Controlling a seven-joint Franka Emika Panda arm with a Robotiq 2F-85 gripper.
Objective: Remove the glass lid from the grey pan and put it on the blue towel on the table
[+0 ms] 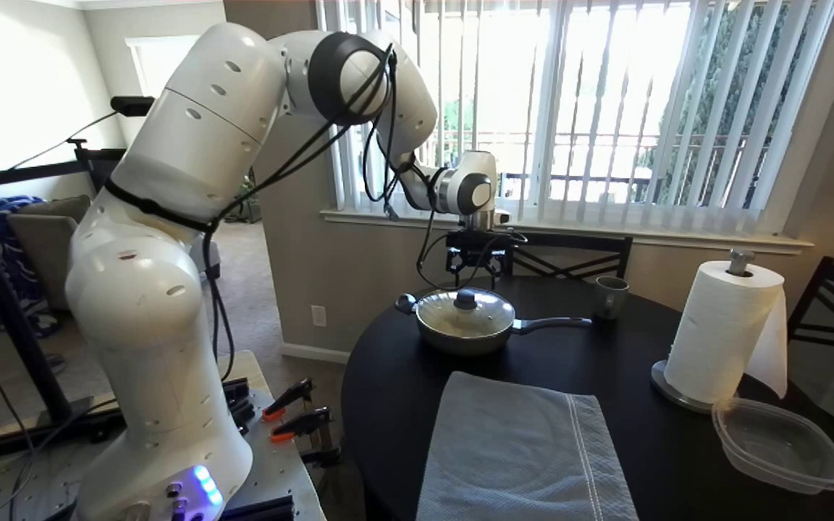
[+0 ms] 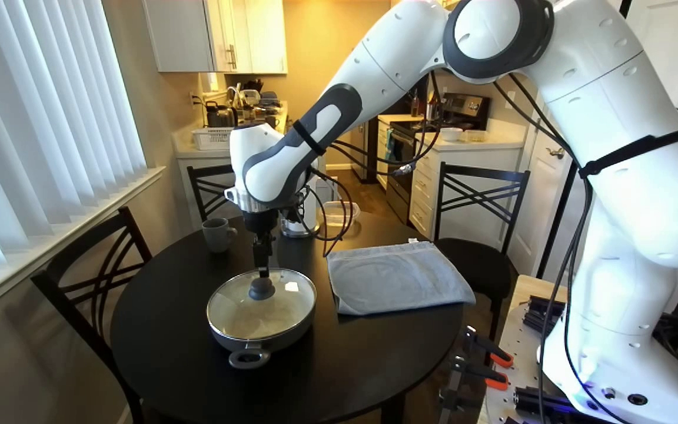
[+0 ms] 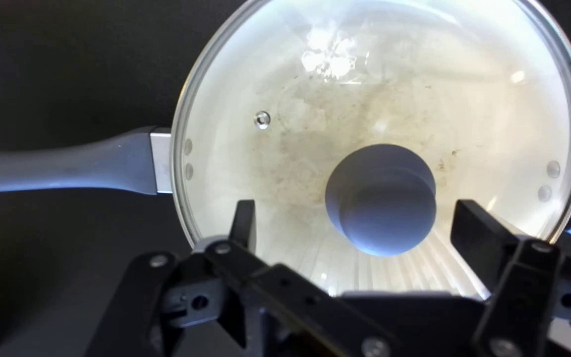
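The glass lid (image 1: 435, 318) sits on the grey pan (image 1: 464, 346) with its dark knob upward. The lid (image 2: 286, 306) and pan (image 2: 292, 340) also show in an exterior view. The blue towel (image 1: 515, 449) lies flat on the dark table (image 1: 381, 391), and shows too in an exterior view (image 2: 398, 280). My gripper (image 1: 473, 278) points down just above the lid. In the wrist view, my open gripper (image 3: 355, 210) has its fingers apart on either side of the knob of the lid (image 3: 290, 158), with gaps on both sides and nothing held.
A grey mug (image 1: 610, 298) stands near the end of the pan's handle. A paper towel roll (image 1: 721, 336) on a stand and a clear plastic container (image 1: 779, 449) are farther along the table. Chairs (image 2: 103, 282) surround the table, and a window with blinds is behind.
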